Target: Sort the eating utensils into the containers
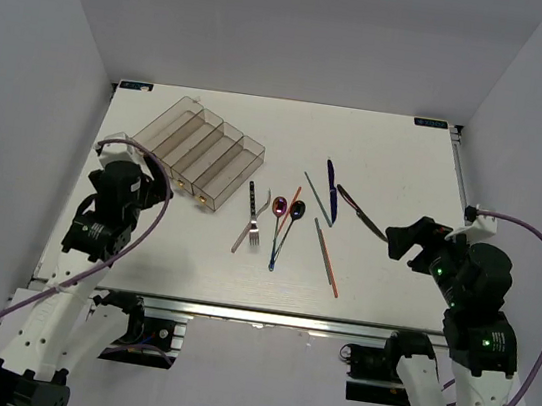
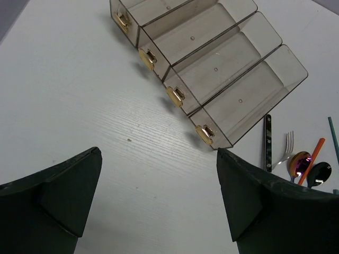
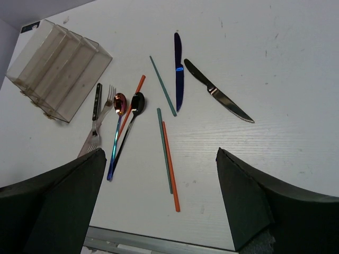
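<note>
1. Smoky-brown clear plastic tray (image 1: 198,150): four long slots side by side, all bare; set aslant at the far left of the table (image 1: 399,150), short ends toward the left arm.
2. Dark fork (image 1: 252,197) and silver fork (image 2: 288,143): crossed, just beside the tray's near corner. None of the cutlery is sorted yet.
3. Pink spoon (image 1: 280,205) and dark spoon (image 1: 296,210): bowls side by side, an orange chopstick (image 3: 140,83) slanting through them (which lies on top I cannot tell).
4. Blue knife (image 1: 330,189) and dark knife (image 1: 361,212): close at their far ends, fanning apart; a green chopstick (image 1: 317,197) lies just left of the blue one.
5. Chopstick pair (image 1: 324,254), green and orange: lying close alongside each other, nearest the front edge.
6. Left pincer (image 2: 159,159): jaws fully spread, holding nothing; hovers over bare table before the tray, probably posted to serve that side.
7. Right pincer (image 3: 161,152): jaws wide, empty; looks down on the chopsticks and knives, likely its share.
8. Room: open table right of and beyond the knives; forks and spoons crowded, little finger room.
</note>
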Controlling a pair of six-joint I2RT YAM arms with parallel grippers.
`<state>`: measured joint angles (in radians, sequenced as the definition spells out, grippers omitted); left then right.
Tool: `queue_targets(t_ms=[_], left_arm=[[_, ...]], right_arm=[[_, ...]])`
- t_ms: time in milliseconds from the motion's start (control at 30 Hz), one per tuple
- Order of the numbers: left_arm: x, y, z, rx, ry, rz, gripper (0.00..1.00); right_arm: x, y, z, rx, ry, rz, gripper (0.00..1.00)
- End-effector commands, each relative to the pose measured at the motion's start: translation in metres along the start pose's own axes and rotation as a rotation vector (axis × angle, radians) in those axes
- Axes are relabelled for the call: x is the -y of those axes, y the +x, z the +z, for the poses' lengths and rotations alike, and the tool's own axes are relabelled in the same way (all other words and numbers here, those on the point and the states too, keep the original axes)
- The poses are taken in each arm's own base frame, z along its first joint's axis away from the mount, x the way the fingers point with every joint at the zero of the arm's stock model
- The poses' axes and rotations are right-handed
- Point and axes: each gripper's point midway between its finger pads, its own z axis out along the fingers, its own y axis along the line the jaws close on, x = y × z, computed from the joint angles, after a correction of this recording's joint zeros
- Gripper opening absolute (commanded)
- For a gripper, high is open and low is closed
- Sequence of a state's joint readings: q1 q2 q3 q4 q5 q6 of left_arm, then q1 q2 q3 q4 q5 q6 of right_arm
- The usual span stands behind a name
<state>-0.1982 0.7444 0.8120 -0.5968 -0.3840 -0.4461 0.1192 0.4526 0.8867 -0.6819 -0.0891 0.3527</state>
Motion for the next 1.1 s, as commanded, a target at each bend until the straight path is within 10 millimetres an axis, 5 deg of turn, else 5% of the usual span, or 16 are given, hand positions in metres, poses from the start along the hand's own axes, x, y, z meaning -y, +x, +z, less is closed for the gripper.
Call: queue_targets(t_ms=[0,233,300,367,467,567,767,1067], left_arm=[[0.007,0.004,0.004,-0.022,0.032,0.012,0.98],[0.021,0.019,0.021,-0.140,0.027,-0.005,0.98],[0.103,0.017,0.015,-0.149,0.140,0.000,0.98],[0.166,0.052,0.041,-0.255,0.171,0.048,0.98],[0.212,0.094,0.086,-0.330,0.136,0.099,0.98],[0.212,0.128,0.112,-0.367,0.053,0.180,0.90],[0.211,0.147,0.126,-0.381,0.033,0.187,0.74],[0.204,0.171,0.140,-0.402,-0.011,0.205,0.71]], right_arm=[[-0.003,-0.001,0.003,0.012,-0.021,0.007,0.89],[-0.005,0.020,0.019,-0.081,-0.058,0.010,0.89],[-0.002,0.030,0.026,-0.128,-0.053,0.016,0.89],[0.005,0.029,0.028,-0.113,-0.019,0.014,0.89],[0.005,0.033,0.027,-0.120,-0.023,0.017,0.89],[0.007,0.044,0.030,-0.149,-0.027,0.023,0.89],[0.007,0.049,0.031,-0.151,-0.038,0.023,0.89],[0.007,0.048,0.030,-0.151,-0.038,0.015,0.89]])
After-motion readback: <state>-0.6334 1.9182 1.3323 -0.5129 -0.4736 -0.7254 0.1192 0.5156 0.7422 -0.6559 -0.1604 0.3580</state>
